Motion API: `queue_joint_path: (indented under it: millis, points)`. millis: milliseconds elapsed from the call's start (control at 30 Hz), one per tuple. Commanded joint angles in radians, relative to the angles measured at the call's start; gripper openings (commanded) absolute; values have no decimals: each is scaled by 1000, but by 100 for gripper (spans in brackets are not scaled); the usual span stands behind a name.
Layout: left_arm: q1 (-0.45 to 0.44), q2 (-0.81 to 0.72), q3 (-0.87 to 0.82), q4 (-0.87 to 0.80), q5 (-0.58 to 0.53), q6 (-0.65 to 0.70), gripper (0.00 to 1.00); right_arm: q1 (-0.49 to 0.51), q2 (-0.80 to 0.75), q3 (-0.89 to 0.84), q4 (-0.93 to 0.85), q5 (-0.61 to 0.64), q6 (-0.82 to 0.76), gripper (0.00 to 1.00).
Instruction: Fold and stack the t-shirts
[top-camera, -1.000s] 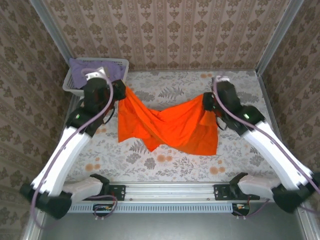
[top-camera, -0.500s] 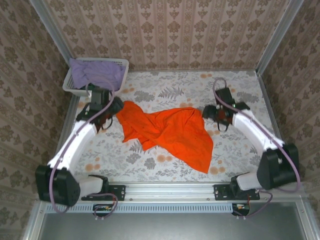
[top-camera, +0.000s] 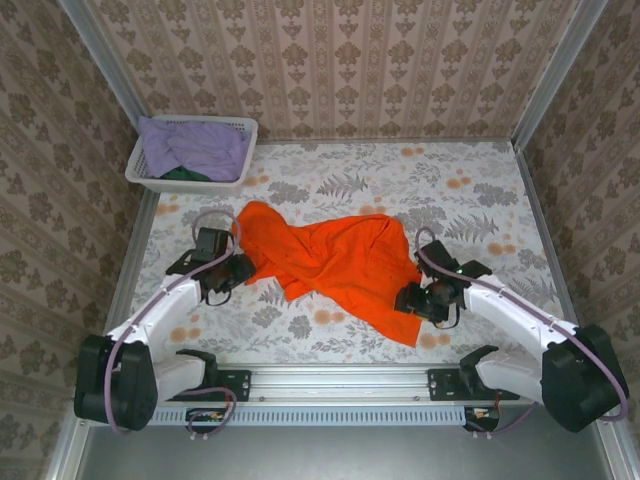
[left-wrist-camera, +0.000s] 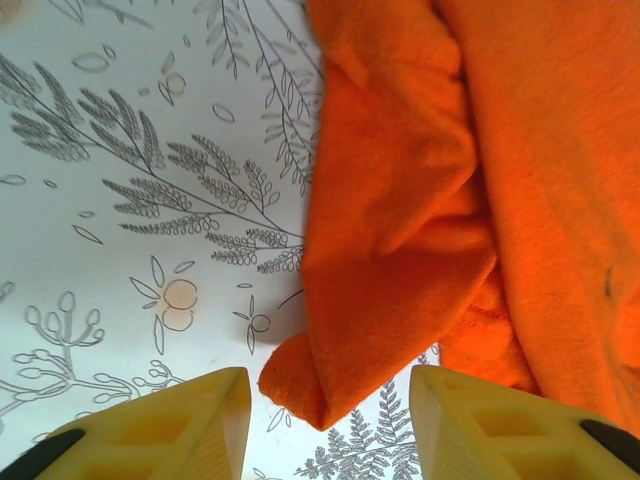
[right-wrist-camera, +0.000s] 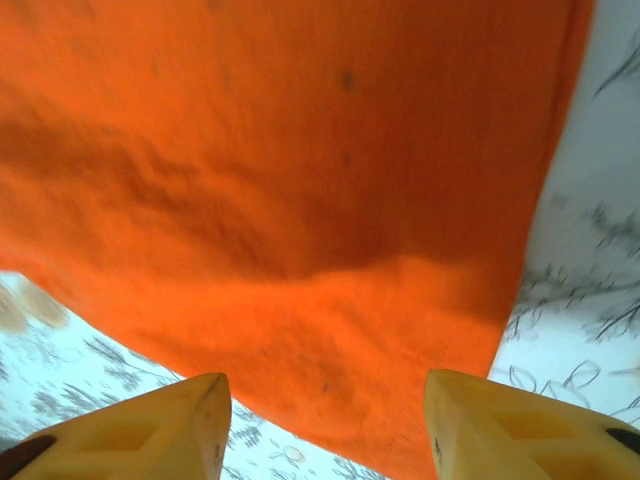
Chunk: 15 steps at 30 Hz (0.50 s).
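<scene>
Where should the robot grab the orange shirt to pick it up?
Probably the folded corner poking out of the orange t-shirt toward the left gripper. Come from the shirt's left edge: that corner is a thick bunched point, lying between the open fingers.

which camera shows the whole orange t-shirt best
Top external view: the crumpled bright orange cloth t-shirt shows nearly whole, the grippers hiding bits of its edges. Left wrist view catches one bunched edge up close; right wrist view, a blurred stretch of it.

High overhead view, wrist views close on shared t-shirt (top-camera: 340, 262)
</scene>
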Motion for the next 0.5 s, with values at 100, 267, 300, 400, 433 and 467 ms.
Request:
queue_joint_path:
  millis: [100,267,300,400,433,467]
  points:
    - [-6,91,-20,110,106,-24,45,71,-40,-53,-50,69,145,50]
    - [-11,113,-18,115,105,-14,45,107,-114,-88,-90,93,206,49]
    - [-11,113,-18,114,97,-14,45,114,-120,-102,-80,81,218,47]
    - [-11,117,-17,117,94,-14,45,142,-125,-129,-61,83,255,46]
    - [-11,120,-16,117,92,-13,45,149,-121,-137,-50,84,260,44]
    - [-12,122,-13,115,91,-12,45,151,-114,-139,-44,83,265,43]
